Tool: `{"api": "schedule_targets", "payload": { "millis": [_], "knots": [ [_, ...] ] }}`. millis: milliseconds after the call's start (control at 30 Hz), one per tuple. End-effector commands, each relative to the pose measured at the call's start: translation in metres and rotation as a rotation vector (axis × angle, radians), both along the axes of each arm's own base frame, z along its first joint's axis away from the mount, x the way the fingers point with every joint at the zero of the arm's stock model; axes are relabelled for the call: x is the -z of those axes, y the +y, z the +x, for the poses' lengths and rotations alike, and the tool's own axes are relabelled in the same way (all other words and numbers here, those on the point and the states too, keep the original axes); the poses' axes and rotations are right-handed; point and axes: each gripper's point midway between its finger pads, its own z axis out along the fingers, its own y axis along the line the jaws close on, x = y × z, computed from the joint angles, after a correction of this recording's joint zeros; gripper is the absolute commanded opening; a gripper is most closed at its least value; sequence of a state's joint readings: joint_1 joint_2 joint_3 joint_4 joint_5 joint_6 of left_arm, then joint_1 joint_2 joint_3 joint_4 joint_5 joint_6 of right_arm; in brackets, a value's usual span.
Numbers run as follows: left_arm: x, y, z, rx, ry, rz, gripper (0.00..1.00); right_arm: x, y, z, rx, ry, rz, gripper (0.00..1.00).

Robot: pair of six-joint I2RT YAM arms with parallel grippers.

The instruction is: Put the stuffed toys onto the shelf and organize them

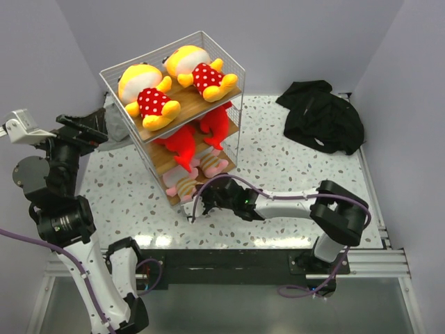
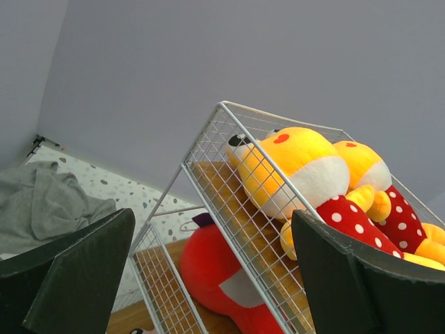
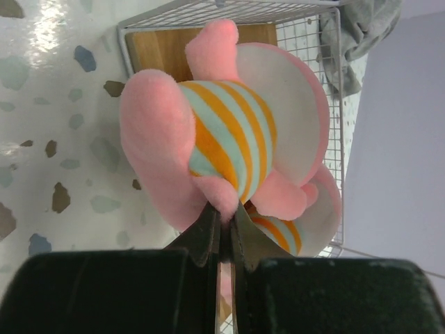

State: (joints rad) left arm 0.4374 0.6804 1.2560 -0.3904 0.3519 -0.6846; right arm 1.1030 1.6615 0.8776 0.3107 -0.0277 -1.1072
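Top external view: the white wire shelf (image 1: 184, 106) stands at an angle on the speckled table (image 1: 278, 160), its open front turned toward the right arm.
Hidden: the top board covers most of the two red sharks (image 1: 182, 145) on the middle board, so from above only red bodies and fins show.
Cut off: the grey cloth (image 2: 49, 202) lies largely behind the left arm from above, and its shape is unclear.
Hard to tell: the pink toys' faces, and how far they overhang the bottom board.
Top board: the left yellow doll (image 1: 146, 94) and right yellow doll (image 1: 201, 69) lie side by side on their backs. Their heads point to the shelf's back and their feet to its front, so their long axes run along the board's depth.
Bottom board: the pink striped toy (image 3: 222, 132) lies beside the second pink toy (image 3: 292, 223), rounded limbs toward the front edge.
Textures: soft plush, orange and pale-blue stripes, white dots on red, light wood, thin wire mesh.
Right gripper (image 3: 222, 229): fingers pressed together, pinching a nub of the pink striped toy.
Left gripper (image 2: 212, 223): fingers spread wide, holding nothing, beside the shelf's left side.
Far right: a crumpled black cloth heap (image 1: 323, 115).
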Motion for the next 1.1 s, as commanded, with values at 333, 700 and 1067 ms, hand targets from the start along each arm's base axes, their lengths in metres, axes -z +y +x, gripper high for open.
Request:
{"api": "schedule_targets", "payload": {
  "millis": [333, 700, 1067],
  "knots": [
    [0.008, 0.009, -0.003, -0.057, -0.015, -0.017, 1.0, -0.023, 0.042, 0.034, 0.041, -0.134, 0.157, 0.11],
    [0.003, 0.004, 0.001, -0.019, -0.03, -0.038, 1.0, -0.034, 0.045, 0.05, 0.11, -0.195, 0.217, 0.41],
    [-0.044, -0.005, -0.004, 0.017, -0.103, 0.16, 1.0, -0.085, 0.005, 0.004, 0.103, 0.037, 0.359, 0.68]
  ]
}}
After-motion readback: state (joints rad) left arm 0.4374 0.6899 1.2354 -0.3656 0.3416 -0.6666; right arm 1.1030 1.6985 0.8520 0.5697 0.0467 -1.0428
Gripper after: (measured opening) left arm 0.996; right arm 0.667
